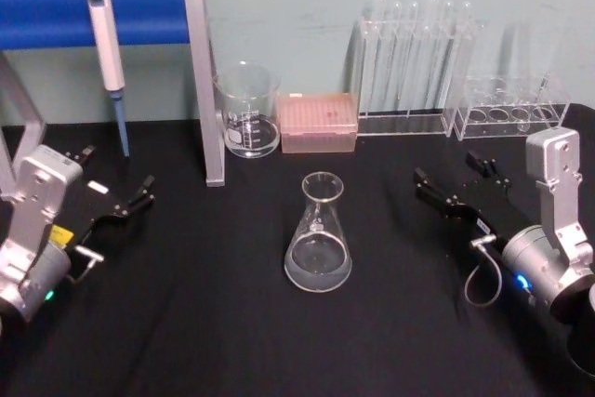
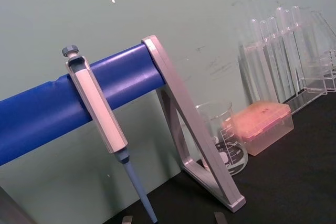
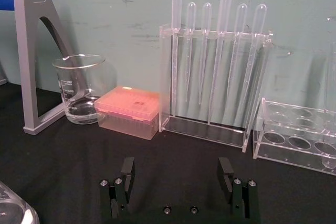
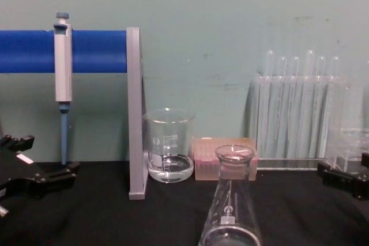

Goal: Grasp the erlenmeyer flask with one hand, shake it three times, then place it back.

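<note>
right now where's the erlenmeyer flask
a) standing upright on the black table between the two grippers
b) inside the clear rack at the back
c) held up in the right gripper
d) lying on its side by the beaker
a: the erlenmeyer flask stands upright on its base on the black table, apart from the open left gripper and the open right gripper, which sit on either side of it.

Even, soft room light; faint shadows on the pale green wall. Small glints on the clear glass conical flask. The matte black worktop swallows detail.
</note>
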You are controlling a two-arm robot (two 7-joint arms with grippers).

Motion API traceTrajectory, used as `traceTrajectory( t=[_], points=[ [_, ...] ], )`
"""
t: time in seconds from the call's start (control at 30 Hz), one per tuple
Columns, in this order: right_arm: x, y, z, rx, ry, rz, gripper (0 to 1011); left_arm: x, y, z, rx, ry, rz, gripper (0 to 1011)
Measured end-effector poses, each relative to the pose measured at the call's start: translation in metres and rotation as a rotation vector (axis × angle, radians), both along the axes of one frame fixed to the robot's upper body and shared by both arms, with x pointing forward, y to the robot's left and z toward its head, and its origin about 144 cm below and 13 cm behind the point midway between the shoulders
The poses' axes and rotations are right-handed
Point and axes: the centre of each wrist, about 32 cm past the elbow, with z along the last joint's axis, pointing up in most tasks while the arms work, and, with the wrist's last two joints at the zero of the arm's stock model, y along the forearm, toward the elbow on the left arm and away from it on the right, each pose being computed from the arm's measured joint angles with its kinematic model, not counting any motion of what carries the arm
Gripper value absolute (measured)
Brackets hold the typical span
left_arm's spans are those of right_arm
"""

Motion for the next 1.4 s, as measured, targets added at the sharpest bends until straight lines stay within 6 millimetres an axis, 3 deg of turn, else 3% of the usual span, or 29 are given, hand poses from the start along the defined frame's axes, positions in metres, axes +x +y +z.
traceTrajectory(
  t=[1.4],
  points=[
    [0.0000,0.0000,0.0000,0.000,0.000,0.000,1000,0.0000,0.0000,0.0000,0.000,0.000,0.000,1001]
  ],
)
